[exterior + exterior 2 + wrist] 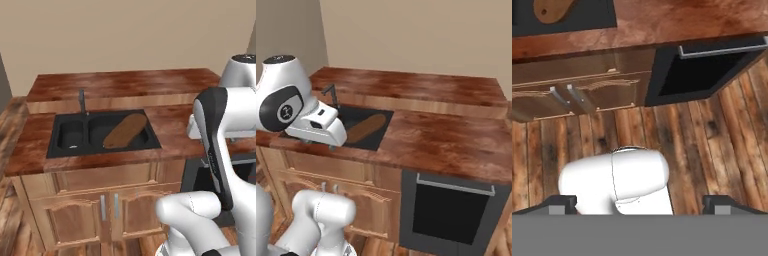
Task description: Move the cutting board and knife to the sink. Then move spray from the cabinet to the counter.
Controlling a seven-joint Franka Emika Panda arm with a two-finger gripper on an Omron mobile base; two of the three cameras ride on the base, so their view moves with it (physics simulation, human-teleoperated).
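Your cutting board (125, 130) leans inside the black sink (65, 150), in its right basin, beyond the gripper (639, 202), whose fingertips (562, 202) stand wide apart, holding nothing. The grey faucet (81, 100) rises behind the basins. The hand view looks down past the counter (446, 135) edge onto lower cabinet doors (562, 100), the oven (456, 212) and plank floor (712, 145).
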